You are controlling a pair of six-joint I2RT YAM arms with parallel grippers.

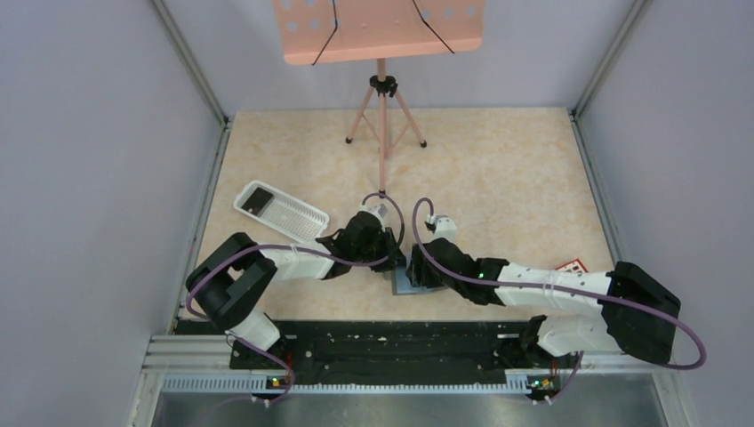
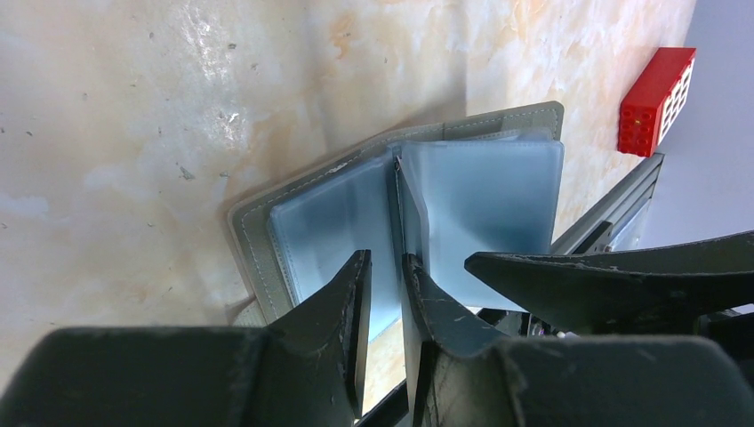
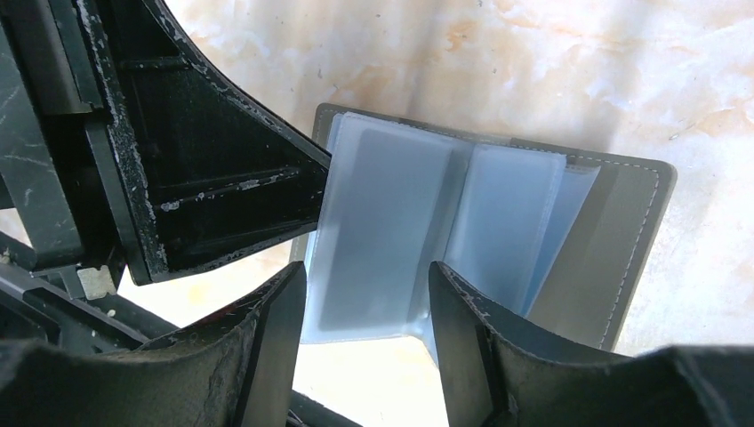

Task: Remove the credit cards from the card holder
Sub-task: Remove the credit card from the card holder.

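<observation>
Left pincer (image 2: 385, 260), narrowly parted, grip unclear, and open right pincer (image 3: 366, 269) straddle the card holder's (image 3: 622, 249) bluish sleeves (image 3: 507, 222), contents unclear.

Card holder (image 1: 403, 285) on table (image 1: 498, 178), near-ctr; tray (image 1: 283, 213) behind, to L.

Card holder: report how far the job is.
Under way: holder lies open; one red card lies out on the table. Hands: left gripper narrowly parted at a sleeve, right gripper open above the holder. Left: unclear whether the sleeves hold more cards.
</observation>
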